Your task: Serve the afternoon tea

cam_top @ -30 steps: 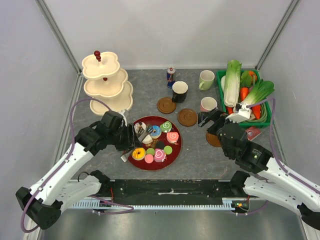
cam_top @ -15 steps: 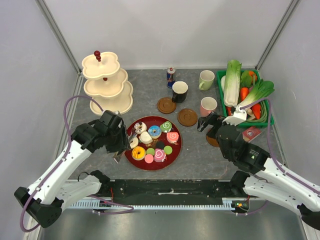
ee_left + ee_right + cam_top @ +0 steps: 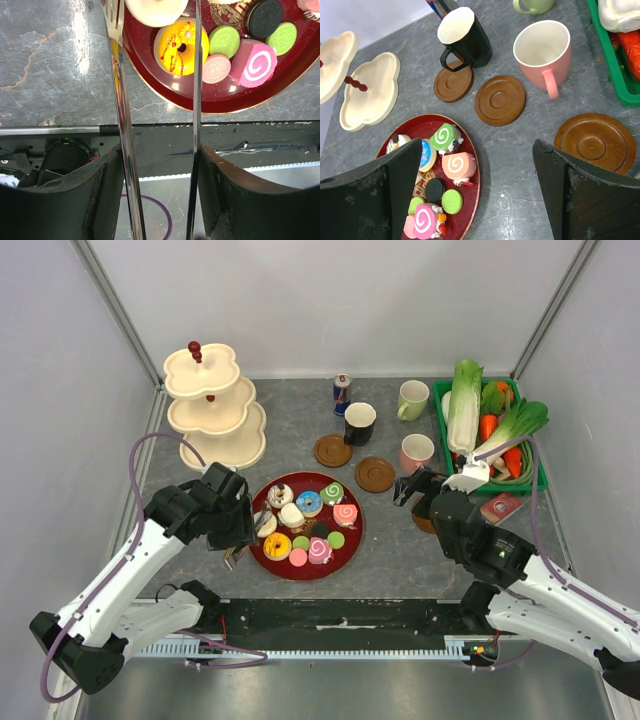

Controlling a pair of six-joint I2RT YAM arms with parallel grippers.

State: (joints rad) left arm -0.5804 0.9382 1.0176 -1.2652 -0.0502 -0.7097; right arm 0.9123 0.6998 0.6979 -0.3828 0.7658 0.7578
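Presently the left fingers (image 3: 95, 190) are clamped on the arms of the metal tongs (image 3: 123, 130). The blades straddle the cream-white donut (image 3: 172, 35) at the left edge of the red tray (image 3: 210, 102), which carries the pastries (image 3: 310, 503); we cannot confirm blade contact. The right fingers (image 3: 395, 175) stand spread wide and empty above the bench (image 3: 520, 165), near the pink mug (image 3: 535, 65) and a bare wooden coaster (image 3: 592, 140), with the black mug (image 3: 470, 42) beyond.

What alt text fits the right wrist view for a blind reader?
The open right gripper looks down on three brown coasters, a black mug and a pink mug on a grey table. A red tray of toy pastries sits at lower left.
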